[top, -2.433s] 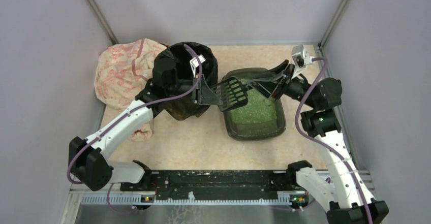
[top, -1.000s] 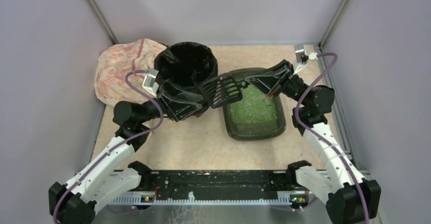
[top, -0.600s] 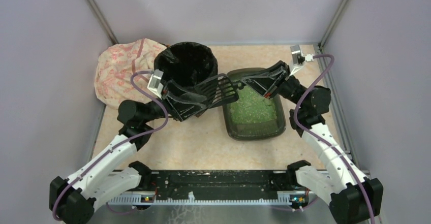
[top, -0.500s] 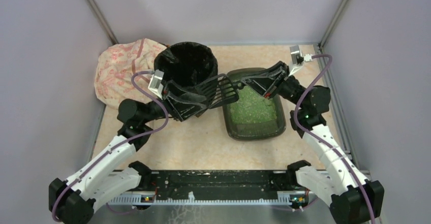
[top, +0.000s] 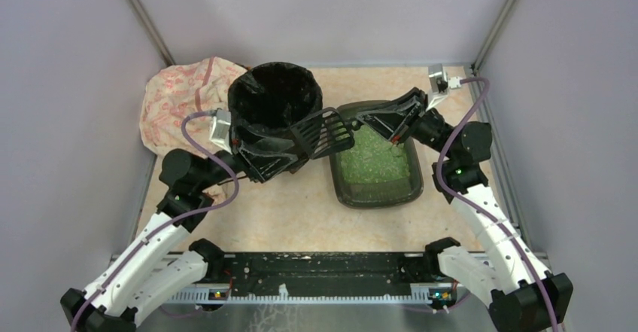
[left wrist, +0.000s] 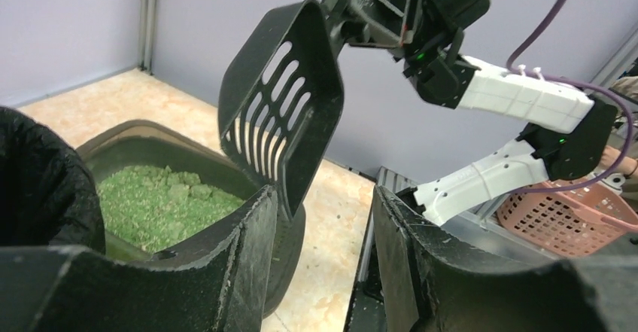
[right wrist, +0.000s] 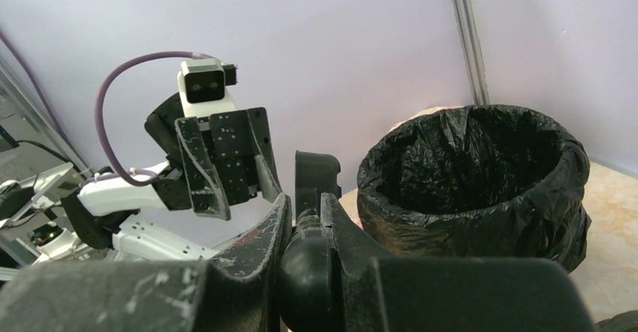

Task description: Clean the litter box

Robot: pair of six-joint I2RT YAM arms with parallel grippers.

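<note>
Pulled back toward the near left since a moment ago, the left arm now has its left gripper in the air, clear of the bin, jaws spread with nothing between them. The right gripper is clamped on the handle of the black slotted litter scoop, which hangs tilted between the bin and the litter box.

The litter box sits on the bench just right of the bin, holding green litter. Its far left corner is covered by the scoop from above.

Red print on the crumpled cloth left of the bin is too small to read. Most of the scoop handle is buried between the right fingers, and the bin's near wall is hidden by the left gripper. A pink basket is cut off at the left wrist view's edge.

The bench top is mottled beige. Plain lilac-grey walls enclose it, with metal posts at the corners.
</note>
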